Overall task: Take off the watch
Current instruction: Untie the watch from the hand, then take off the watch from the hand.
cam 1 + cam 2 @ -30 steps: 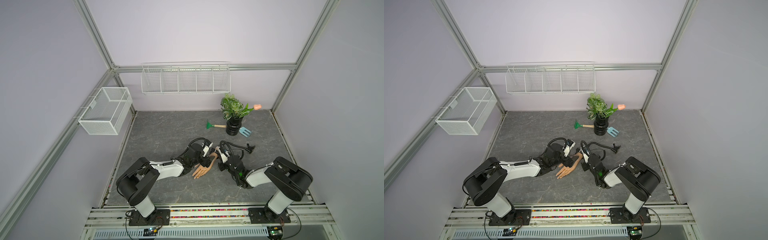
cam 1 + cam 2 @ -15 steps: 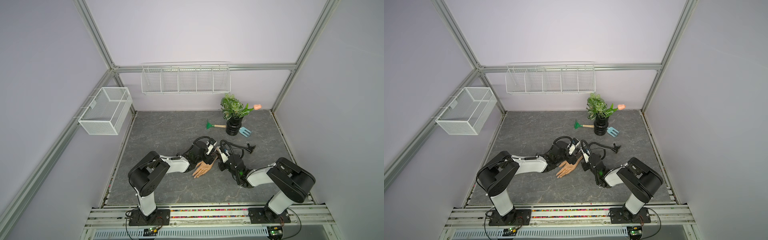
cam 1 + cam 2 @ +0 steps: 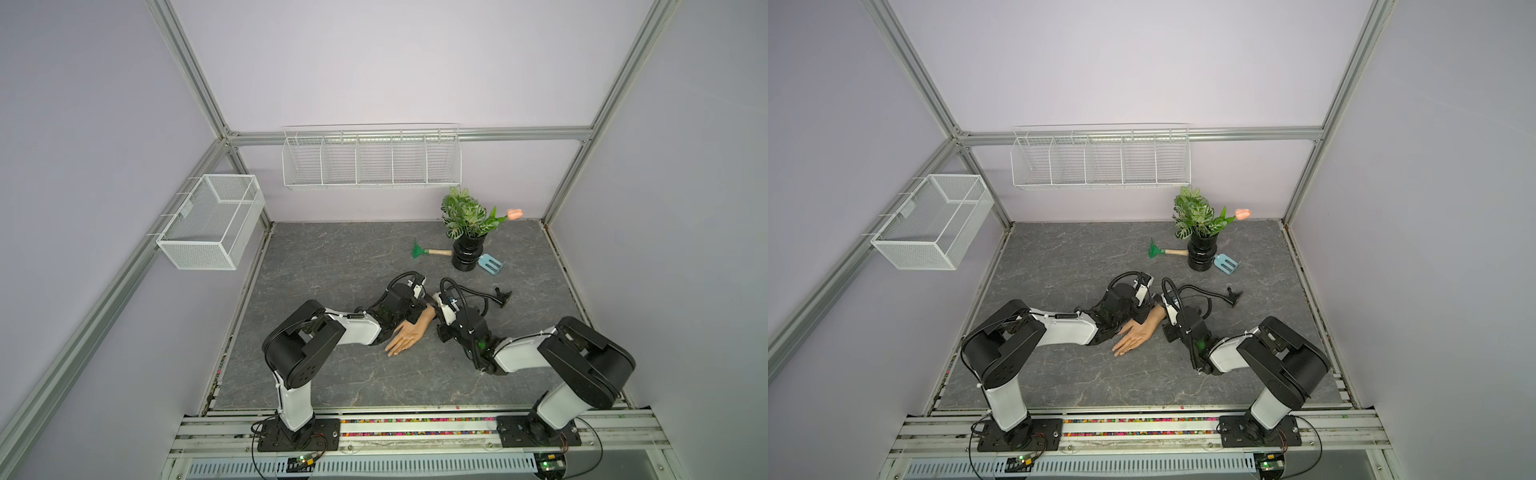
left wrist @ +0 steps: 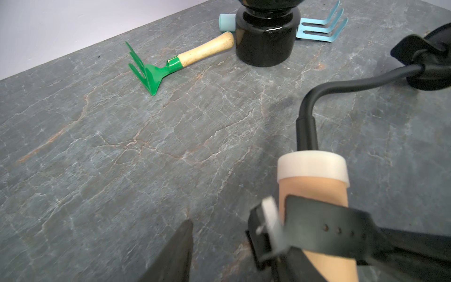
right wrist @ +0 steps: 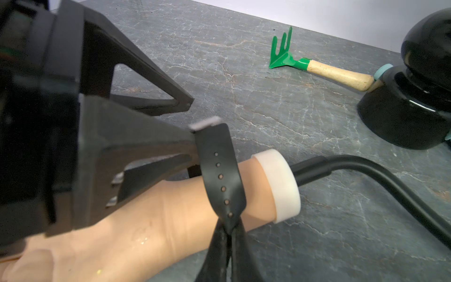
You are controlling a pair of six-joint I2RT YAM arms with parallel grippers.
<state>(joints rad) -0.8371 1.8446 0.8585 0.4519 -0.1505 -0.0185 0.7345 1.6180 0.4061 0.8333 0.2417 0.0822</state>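
**Watch [image 5: 220,171] draped over the fake wrist, one end pinched**

So the right pincer [image 5: 229,233] is clamped shut on the tail of the strap, the bit with the holes, pinching it just beside the fake hand [image 5: 146,219]. The left pincer [image 5: 191,127] is open. Its two black fingers [image 5: 146,146] stand apart with the silver buckle [image 5: 205,123] poking up between them. The lower finger is right against the strap and the upper one is clear of it.

Can't tell whether the holed end is fully out of the buckle. The strap runs over the wrist of the fake hand, just short of its white end cap [image 5: 280,185], and the dial is hidden.

The hand lies flat around the middle of the surface [image 3: 332,257], with a black bendy stalk [image 5: 366,168] coming out of the cap. Toward the far edge, right of the middle, there's a black pot [image 3: 467,255] with a green rake [image 3: 430,251] on one side and a blue fork [image 3: 490,263] on the other.
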